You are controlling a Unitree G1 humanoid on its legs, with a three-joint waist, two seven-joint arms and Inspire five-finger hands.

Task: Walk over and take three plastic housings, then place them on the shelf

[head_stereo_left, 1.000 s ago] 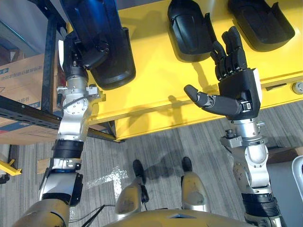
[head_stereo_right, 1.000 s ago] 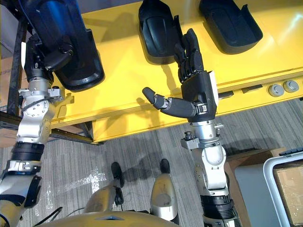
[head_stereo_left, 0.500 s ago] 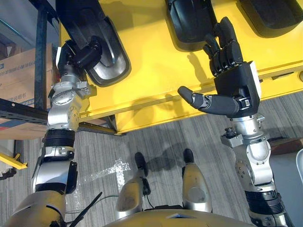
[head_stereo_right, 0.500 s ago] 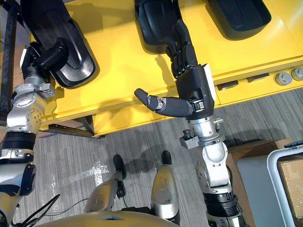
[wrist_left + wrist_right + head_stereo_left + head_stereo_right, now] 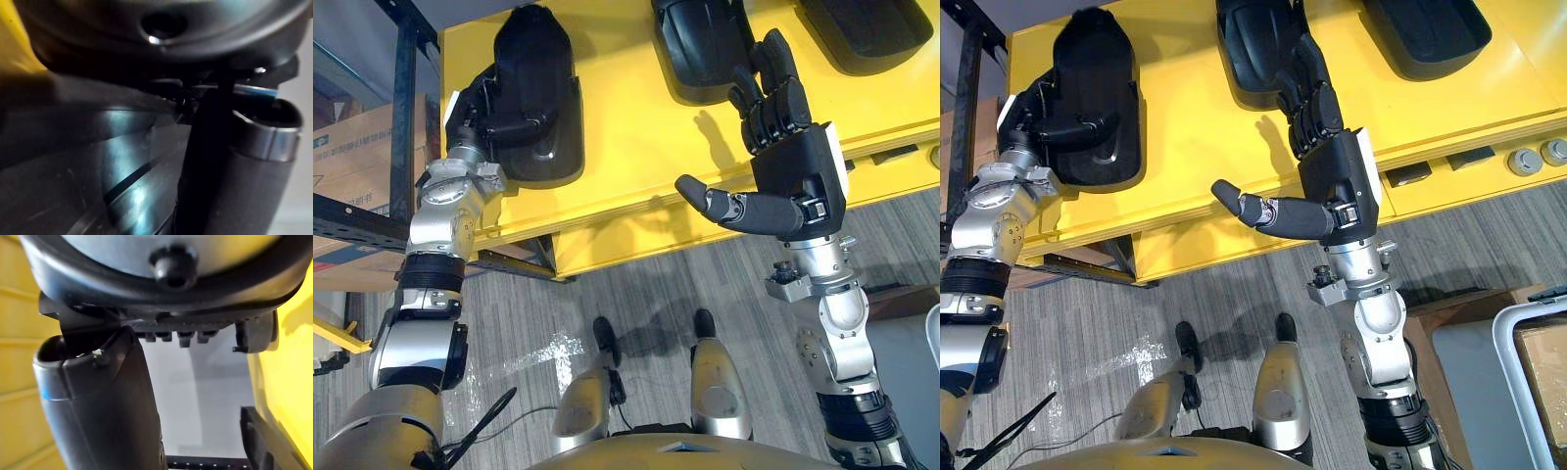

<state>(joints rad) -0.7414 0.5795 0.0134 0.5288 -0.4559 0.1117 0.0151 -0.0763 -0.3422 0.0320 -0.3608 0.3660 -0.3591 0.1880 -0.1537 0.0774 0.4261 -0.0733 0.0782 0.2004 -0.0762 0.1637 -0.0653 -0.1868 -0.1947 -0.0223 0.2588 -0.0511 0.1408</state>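
**Yellow bench top, one housing being released by the left hand**

Grey plank floor (image 5: 636, 294) lies nearest, below both wrists. Down beside the right forearm stands a white-rimmed bin (image 5: 1506, 382) holding what looks like cardboard; the frame edge cuts off most of it.

Past the floor runs the yellow top (image 5: 626, 137). The left hand (image 5: 494, 116) is opening, with its thumb over the left housing (image 5: 538, 59), a black plastic shell that stretches away from the palm. I cannot tell whether that shell rests on the yellow top or hangs just above it. The left wrist view shows glossy dark plastic pressed close to the hand, and little else can be made out there.

The right hand (image 5: 793, 166) is spread wide and holds nothing, with its fingers straight and its thumb stuck out toward the left hand. Its fingertips overlap the near edge of the middle housing (image 5: 700, 49), hiding whether they touch it. On the outer side of the right hand, two round metal fittings (image 5: 1518, 159) sit on the yellow ledge.

Farther out from the right hand lies the right housing (image 5: 871, 34), cut off at the top.

Outside the left hand stands a dark metal rack (image 5: 404, 88). Beyond it is a cardboard box (image 5: 352, 157) with blue print too small to read.
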